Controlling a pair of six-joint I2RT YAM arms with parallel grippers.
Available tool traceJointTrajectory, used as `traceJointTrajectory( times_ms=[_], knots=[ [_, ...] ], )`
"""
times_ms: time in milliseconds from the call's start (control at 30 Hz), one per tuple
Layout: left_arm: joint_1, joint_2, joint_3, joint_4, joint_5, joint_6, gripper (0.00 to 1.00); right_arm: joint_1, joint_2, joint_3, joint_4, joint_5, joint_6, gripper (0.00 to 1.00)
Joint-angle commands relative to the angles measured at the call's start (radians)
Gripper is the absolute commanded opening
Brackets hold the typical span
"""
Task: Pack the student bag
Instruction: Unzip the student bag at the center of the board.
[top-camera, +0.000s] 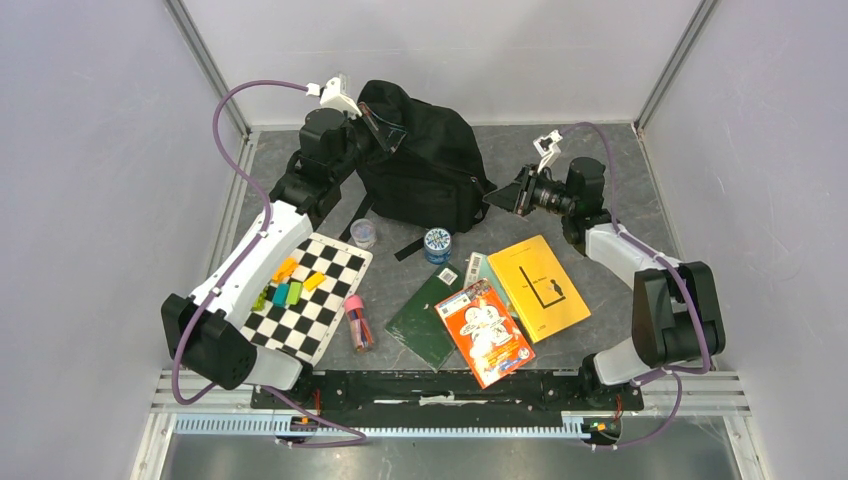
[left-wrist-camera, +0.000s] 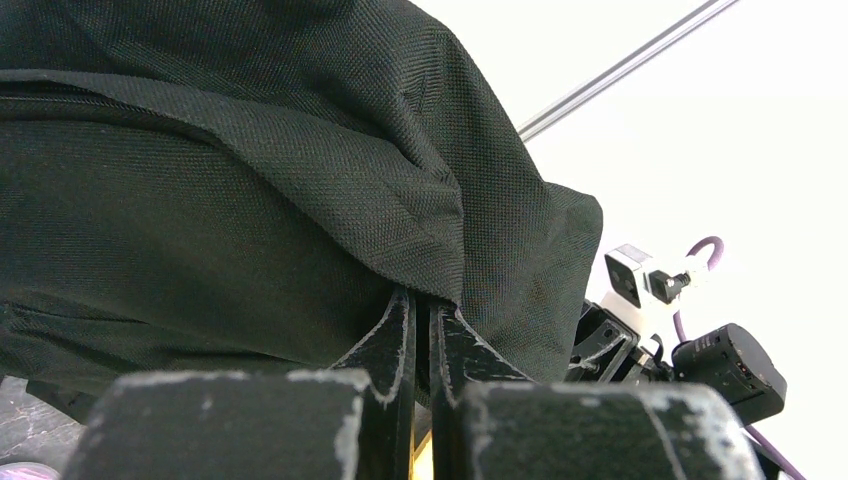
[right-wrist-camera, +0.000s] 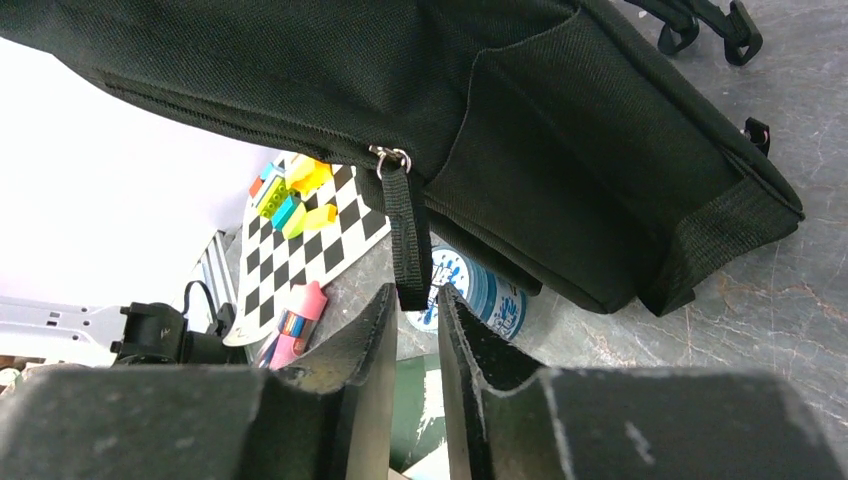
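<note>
The student bag (top-camera: 420, 165), a big black backpack, stands at the back middle of the table. My left gripper (top-camera: 372, 122) is at its upper left corner. In the left wrist view the left gripper (left-wrist-camera: 425, 300) is shut on a fold of the bag's black fabric (left-wrist-camera: 300, 150). My right gripper (top-camera: 503, 196) is at the bag's right side. In the right wrist view the right gripper (right-wrist-camera: 415, 292) has its jaws nearly together about the end of a black zipper pull strap (right-wrist-camera: 405, 230) that hangs from the bag (right-wrist-camera: 560, 130).
In front of the bag lie a checkered board (top-camera: 310, 295) with coloured blocks (top-camera: 290, 285), a clear jar (top-camera: 364, 233), a blue can (top-camera: 437, 245), a pink pen pack (top-camera: 358, 320), a green book (top-camera: 425, 318), an orange comic (top-camera: 485, 330) and a yellow book (top-camera: 540, 285).
</note>
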Motion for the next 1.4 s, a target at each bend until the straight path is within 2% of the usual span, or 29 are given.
traceJointTrajectory(
  times_ms=[0,100,200,433,533,733,867,967,1067,1233,1367],
  knots=[
    [-0.002,-0.019,0.007,-0.051,-0.027,-0.008,0.02,-0.002,0.015,0.065,0.044,-0.015,-0.001,0.23],
    [-0.001,-0.021,0.003,-0.052,-0.027,-0.007,0.02,-0.002,0.018,0.082,0.039,-0.022,-0.006,0.11],
    [-0.001,-0.022,0.003,-0.054,-0.026,-0.001,0.02,-0.001,0.008,0.089,0.032,-0.024,-0.009,0.05],
    [-0.001,-0.021,0.021,-0.061,-0.028,0.015,0.02,-0.001,-0.024,0.141,-0.126,0.029,-0.127,0.08],
    [-0.001,-0.021,0.021,-0.062,-0.028,0.016,0.02,0.000,-0.031,0.167,-0.186,0.034,-0.170,0.00],
    [-0.009,-0.010,0.032,-0.089,-0.064,0.016,0.02,0.010,-0.100,0.188,-0.225,0.061,-0.211,0.00],
    [-0.029,0.000,0.051,-0.086,-0.054,-0.003,0.02,0.045,-0.086,0.270,-0.322,0.060,-0.287,0.00],
    [-0.050,0.008,0.065,-0.089,-0.067,-0.002,0.02,0.093,-0.076,0.344,-0.440,0.147,-0.398,0.00],
    [-0.063,0.015,0.071,-0.102,-0.087,0.004,0.02,0.118,-0.060,0.393,-0.535,0.226,-0.441,0.00],
    [-0.080,0.017,0.069,-0.124,-0.131,0.006,0.02,0.152,-0.066,0.418,-0.540,0.244,-0.434,0.00],
    [-0.085,0.022,0.069,-0.139,-0.164,-0.009,0.02,0.226,-0.101,0.431,-0.471,0.288,-0.412,0.00]
  ],
)
